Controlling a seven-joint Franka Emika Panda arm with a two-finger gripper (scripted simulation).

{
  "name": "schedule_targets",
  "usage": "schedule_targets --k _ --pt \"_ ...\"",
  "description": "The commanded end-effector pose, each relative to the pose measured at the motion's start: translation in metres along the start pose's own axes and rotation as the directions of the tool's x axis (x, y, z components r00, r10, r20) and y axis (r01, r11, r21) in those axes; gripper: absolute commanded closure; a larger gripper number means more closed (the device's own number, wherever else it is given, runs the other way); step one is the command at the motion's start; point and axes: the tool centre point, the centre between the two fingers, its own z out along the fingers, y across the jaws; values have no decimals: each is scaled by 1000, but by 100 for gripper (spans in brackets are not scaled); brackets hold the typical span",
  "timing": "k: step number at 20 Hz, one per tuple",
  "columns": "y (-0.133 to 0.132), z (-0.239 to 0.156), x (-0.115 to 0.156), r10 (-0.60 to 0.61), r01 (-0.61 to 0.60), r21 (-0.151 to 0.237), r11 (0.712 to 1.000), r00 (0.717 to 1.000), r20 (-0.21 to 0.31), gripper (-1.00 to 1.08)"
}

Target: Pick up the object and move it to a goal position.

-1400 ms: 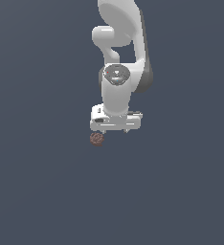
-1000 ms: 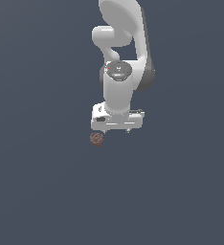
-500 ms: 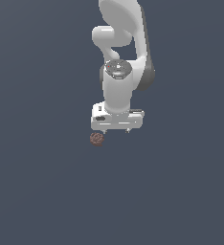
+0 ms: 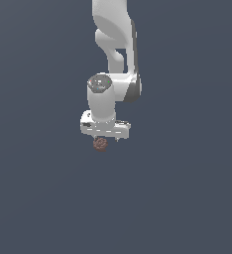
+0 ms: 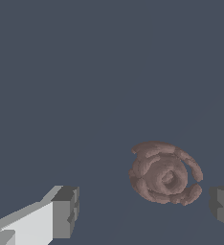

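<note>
Resting on the dark worktop (image 4: 187, 198), the reddish-brown ball (image 4: 100, 144) sits just below the end effector (image 4: 105, 136) in the exterior view, slightly toward that view's left of the white arm's (image 4: 113, 39) wrist. In the wrist view the ball (image 5: 164, 173) lies between the two fingers (image 5: 65, 212), nearer to one pad than to the other, and touches neither. Its surface looks mottled and ridged, like coiled lumps, so it probably offers some grip, yet its round shape means it could roll or squirt out under an off-centre squeeze. It seems small and light. The sensible hold is across its widest middle, with the pads centred on it. The end effector is released, spread much wider than the ball, and holds nothing.
</note>
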Motion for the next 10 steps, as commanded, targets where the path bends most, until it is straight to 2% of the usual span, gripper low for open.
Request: schedule_targets --k 1,5,10 --pt "17 11 -5 51 -51 -2 999 999 -1 -92" --pt "33 21 -9 97 -97 -5 995 995 -1 -92" --pt "35 22 -10 102 -102 -6 995 995 0 -92"
